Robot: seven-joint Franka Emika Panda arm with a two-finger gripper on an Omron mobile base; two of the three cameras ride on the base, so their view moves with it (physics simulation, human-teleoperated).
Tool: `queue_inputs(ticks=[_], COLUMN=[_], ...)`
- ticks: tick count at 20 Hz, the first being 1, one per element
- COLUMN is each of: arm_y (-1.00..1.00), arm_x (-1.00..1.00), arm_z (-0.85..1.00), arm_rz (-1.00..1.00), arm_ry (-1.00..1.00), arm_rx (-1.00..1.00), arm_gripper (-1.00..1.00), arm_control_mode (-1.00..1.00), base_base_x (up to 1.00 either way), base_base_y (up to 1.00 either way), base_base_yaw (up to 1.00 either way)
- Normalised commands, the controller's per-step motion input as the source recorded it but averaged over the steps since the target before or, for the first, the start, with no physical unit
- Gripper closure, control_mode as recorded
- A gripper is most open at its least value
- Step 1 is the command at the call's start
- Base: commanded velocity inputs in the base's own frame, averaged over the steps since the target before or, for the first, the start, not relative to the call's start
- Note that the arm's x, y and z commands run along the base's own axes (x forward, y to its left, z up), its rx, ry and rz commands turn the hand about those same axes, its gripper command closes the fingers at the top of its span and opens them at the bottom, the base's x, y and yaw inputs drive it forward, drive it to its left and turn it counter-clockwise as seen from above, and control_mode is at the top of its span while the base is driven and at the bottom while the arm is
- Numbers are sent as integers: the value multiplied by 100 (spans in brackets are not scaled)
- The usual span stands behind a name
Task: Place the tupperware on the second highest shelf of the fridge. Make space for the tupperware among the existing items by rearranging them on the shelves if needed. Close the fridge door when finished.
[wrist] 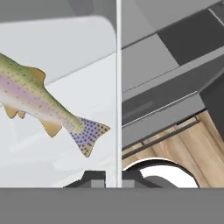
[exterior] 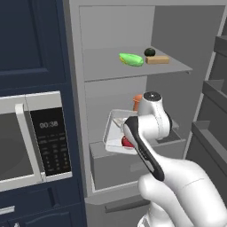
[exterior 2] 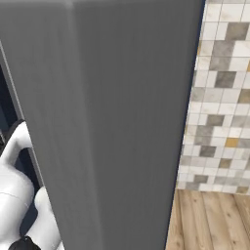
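Tupperware [exterior: 116, 129] gripped in hand [wrist: 119, 180], at fridge [exterior: 133, 35].

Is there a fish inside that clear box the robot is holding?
Yes, the hand view shows a spotted fish lying in the clear tupperware, whose wall the gripper is shut on.

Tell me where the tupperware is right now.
In the left base view the tupperware is tilted in front of the fridge's lower shelf, held by the gripper, beside the orange jug.
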Motion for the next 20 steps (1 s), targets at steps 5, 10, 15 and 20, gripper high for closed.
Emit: queue_inputs(ticks=[5,10,15,20], arm_y=[0,0,0,0], arm_x=[15,25,45,57], arm_z=[-47,-42,-24,-2], arm_rz=[23,21,19,15], arm_ry=[4,1,0,0], arm_rx=[0,0,0,0], arm_gripper=[100,100,100,100], arm_control_mode=[-100,-100,-100,-100], base_base_x=[0,0,0,0], base_base_y=[0,0,0,0], base_base_yaw=[0,0,0,0])
